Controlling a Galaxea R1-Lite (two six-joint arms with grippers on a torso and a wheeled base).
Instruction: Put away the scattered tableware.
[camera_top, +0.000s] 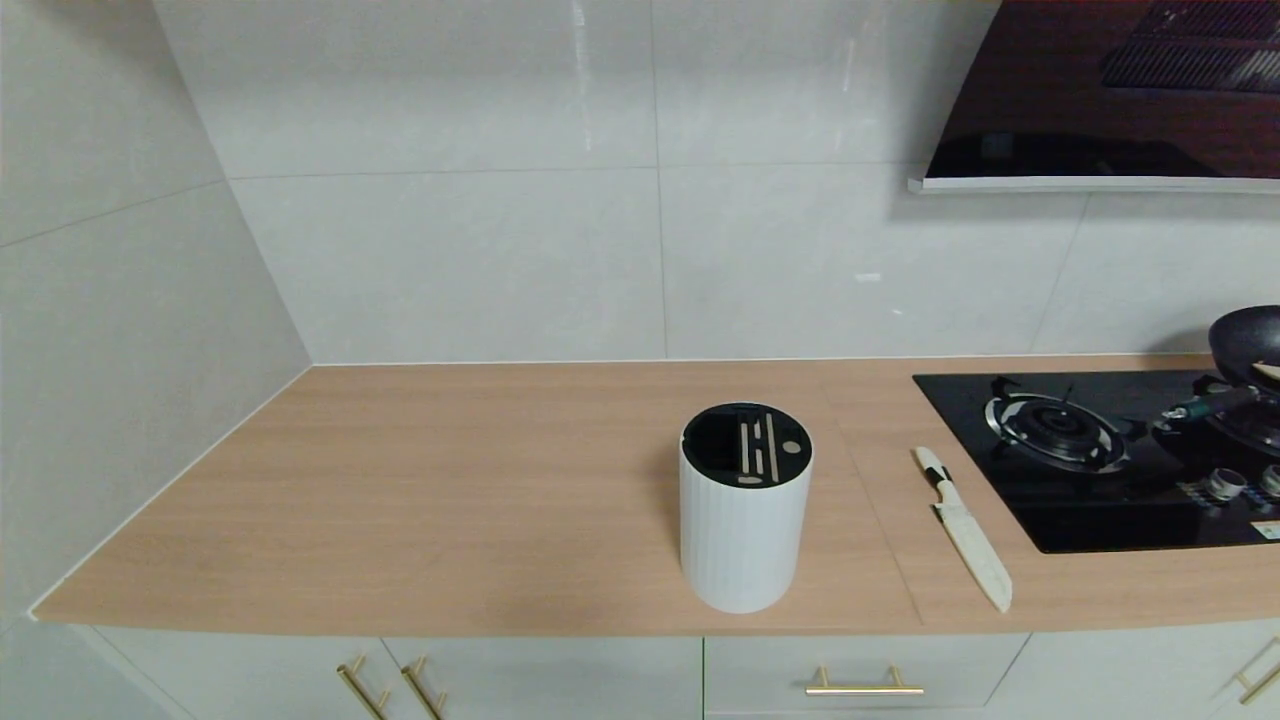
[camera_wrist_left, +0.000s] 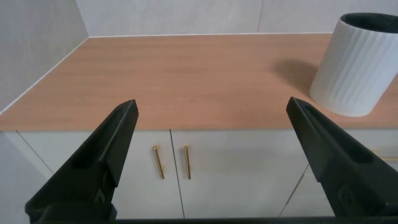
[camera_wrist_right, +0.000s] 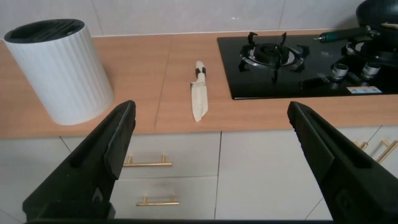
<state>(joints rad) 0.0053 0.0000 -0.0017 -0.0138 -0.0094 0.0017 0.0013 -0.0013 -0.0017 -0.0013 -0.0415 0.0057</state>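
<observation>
Lying beyond the spread right end effector (camera_wrist_right: 209, 107), the knife (camera_wrist_right: 198, 98) rests on the counter (camera_wrist_right: 144, 78).

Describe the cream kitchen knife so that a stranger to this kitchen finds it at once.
Find the black glass gas hob at the right end of the pale wooden countertop. Just left of it lies the cream kitchen knife, blade toward the front edge. Unlike the upright white ribbed cylinder further left, it is slim and flat.

The countertop (camera_top: 450, 480) is showing matt wood grain. The white knife block (camera_top: 745, 530) is looking ribbed and matt, the hob (camera_top: 1090, 500) is gleaming glossy black, and the drawer handle (camera_top: 864, 688) is shining brassy metal.
</observation>
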